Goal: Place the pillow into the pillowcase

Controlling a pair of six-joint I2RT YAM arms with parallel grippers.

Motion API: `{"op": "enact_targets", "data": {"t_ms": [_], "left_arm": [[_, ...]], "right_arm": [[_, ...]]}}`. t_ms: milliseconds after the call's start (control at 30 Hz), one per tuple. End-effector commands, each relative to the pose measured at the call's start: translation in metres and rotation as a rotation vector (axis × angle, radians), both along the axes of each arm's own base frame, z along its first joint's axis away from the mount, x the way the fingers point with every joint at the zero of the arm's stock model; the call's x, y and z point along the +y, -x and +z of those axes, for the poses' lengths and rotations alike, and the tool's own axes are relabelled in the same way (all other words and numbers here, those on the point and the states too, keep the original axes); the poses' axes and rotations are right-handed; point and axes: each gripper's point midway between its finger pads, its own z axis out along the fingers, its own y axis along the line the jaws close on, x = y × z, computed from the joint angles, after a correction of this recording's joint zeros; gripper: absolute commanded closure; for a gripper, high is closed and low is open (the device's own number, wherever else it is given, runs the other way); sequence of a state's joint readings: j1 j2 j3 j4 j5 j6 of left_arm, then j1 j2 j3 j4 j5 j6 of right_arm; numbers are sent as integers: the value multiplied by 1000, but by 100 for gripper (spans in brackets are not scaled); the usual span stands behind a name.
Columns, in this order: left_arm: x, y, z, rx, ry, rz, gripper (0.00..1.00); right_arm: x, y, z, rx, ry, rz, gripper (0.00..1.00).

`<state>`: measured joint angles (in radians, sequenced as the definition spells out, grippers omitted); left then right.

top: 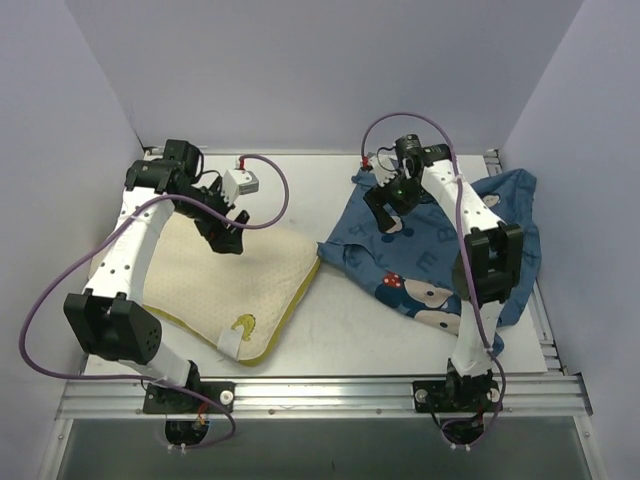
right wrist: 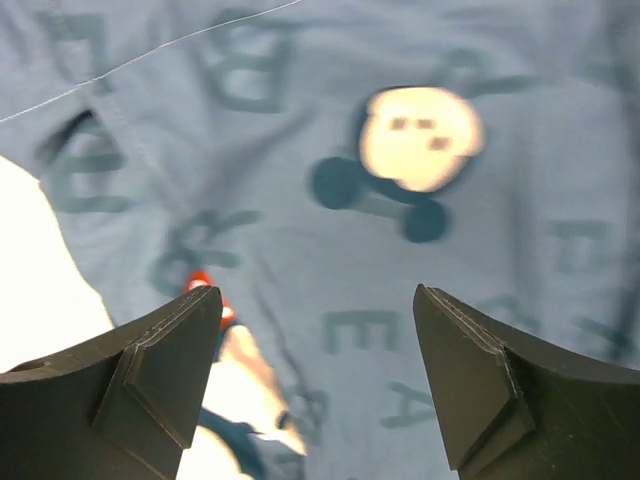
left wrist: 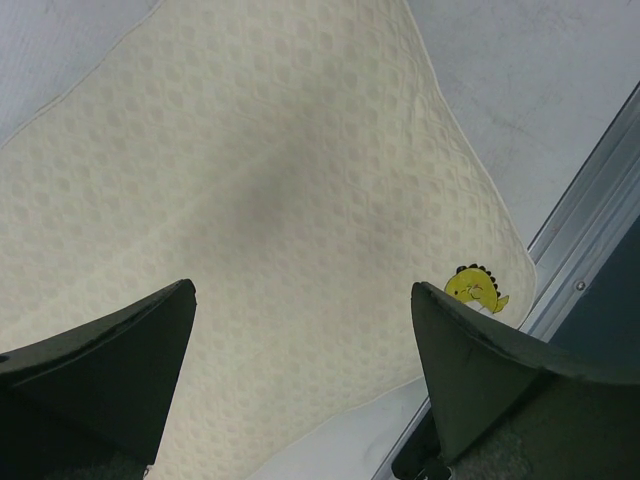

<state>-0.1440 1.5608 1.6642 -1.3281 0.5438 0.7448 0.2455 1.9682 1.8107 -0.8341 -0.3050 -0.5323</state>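
The cream quilted pillow with yellow piping lies flat on the left of the table, its yellow mark near the front corner. My left gripper hovers open over the pillow's back part, nothing between its fingers. The blue pillowcase, printed with letters and mouse faces, lies crumpled on the right. My right gripper hangs open just above the pillowcase's back left part; the blue cloth shows between its fingers, not gripped.
A small white box on the left arm's cable sits near the back wall. The table's metal front rail runs along the near edge. The pillow's right corner nearly touches the pillowcase's left tip.
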Motion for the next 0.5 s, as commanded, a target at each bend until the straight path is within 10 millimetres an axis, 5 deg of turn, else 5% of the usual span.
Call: {"op": "enact_targets", "data": {"t_ms": [0, 167, 367, 467], "left_arm": [[-7, 8, -1, 29, 48, -35, 3], [-3, 10, -4, 12, 51, 6, 3], [4, 11, -11, -21, 20, 38, 3], [10, 13, -20, -9, -8, 46, 3]], "right_arm": [[1, 36, -47, 283, 2, -72, 21], [11, 24, -53, 308, -30, -170, 25], [-1, 2, -91, 305, 103, -337, 51], [-10, -4, -115, 326, 164, -399, 56]]}}
